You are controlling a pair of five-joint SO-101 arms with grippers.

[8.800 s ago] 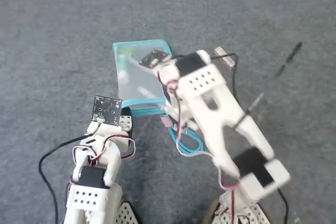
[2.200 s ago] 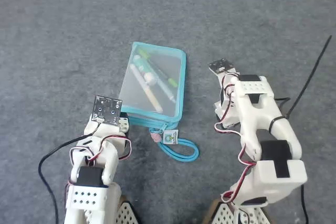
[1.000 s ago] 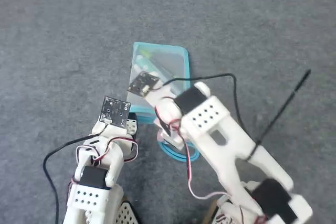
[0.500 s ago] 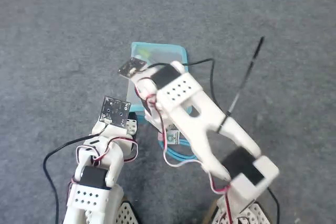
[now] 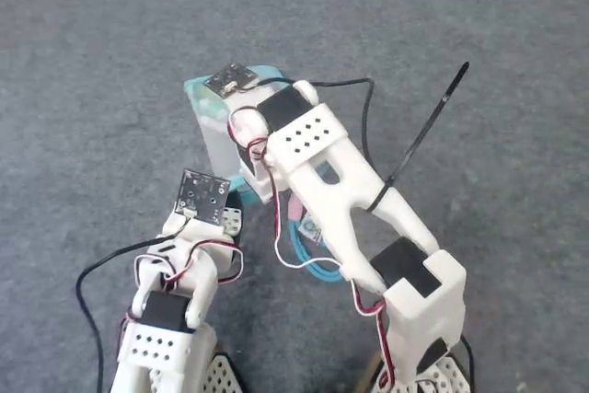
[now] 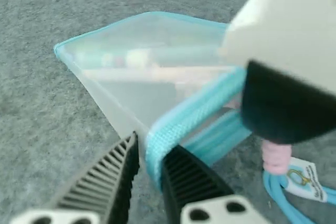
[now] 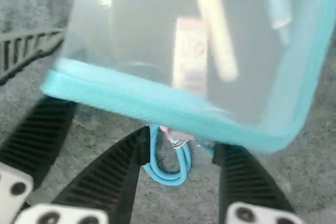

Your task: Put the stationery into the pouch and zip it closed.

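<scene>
Left fingers (image 6: 113, 182) clamp the pouch (image 6: 142, 72) edge.

White shells are covering the right arm (image 5: 340, 181) at five o'clock and the left arm (image 5: 175, 296) at seven; red, white and black cables (image 5: 279, 227) are looping past black motors (image 5: 405, 264); ribbed black fingers (image 6: 113, 184) are tipping both.

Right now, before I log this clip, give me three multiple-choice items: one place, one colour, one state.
1. Where is the stationery? A) inside the clear plastic pouch; B) scattered beside it; C) stacked on it.
2. The pouch's zip trim is: A) red; B) teal; C) yellow.
3. The left gripper is: A) wide open, clear of the pouch; B) shut on the pouch's edge; C) shut on a pen.
Key: 1 A, pens show through its clear wall; 2 B, the edge band is teal; 3 B, its fingers pinch the trim.
</scene>
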